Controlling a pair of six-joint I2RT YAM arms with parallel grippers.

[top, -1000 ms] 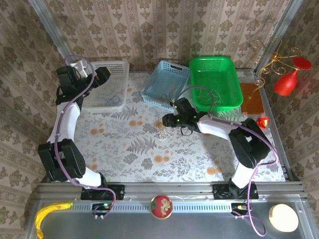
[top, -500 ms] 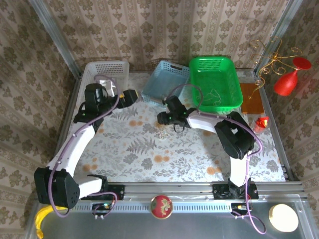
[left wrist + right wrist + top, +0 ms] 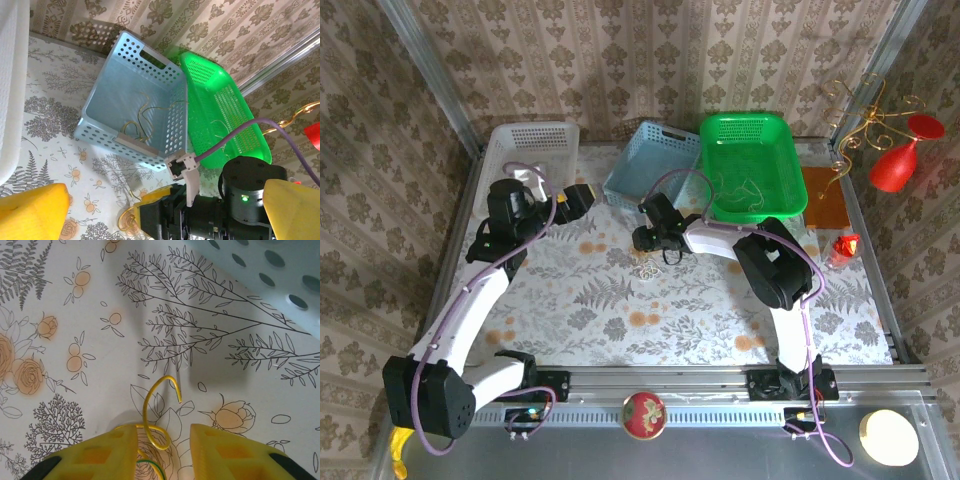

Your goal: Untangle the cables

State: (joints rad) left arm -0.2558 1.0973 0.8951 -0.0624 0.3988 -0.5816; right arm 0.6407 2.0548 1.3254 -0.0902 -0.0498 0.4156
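Observation:
A small knot of thin cables (image 3: 648,268) lies on the floral tablecloth, just in front of the blue basket (image 3: 650,170). My right gripper (image 3: 646,252) hovers low over it. In the right wrist view a curled yellow cable (image 3: 152,415) and a green strand (image 3: 150,467) lie between the yellow fingers (image 3: 100,455), which stand apart around them; the right gripper (image 3: 162,435) is closing. My left gripper (image 3: 578,200) is wide open, left of the blue basket, holding nothing. Its view looks at the right gripper's body (image 3: 200,215), with the yellow cable (image 3: 125,220) beneath it.
The blue basket (image 3: 135,100) holds thin loose strands (image 3: 145,117). A green basket (image 3: 750,165) beside it also holds a strand. A white basket (image 3: 535,145) stands at the back left. A red glass (image 3: 900,160), gold wire stand and orange pad sit at the right.
My left arm swung from the white basket toward the table's middle, gripper staying wide open. My right gripper shifted left toward the blue basket and its fingers narrowed around the yellow cable.

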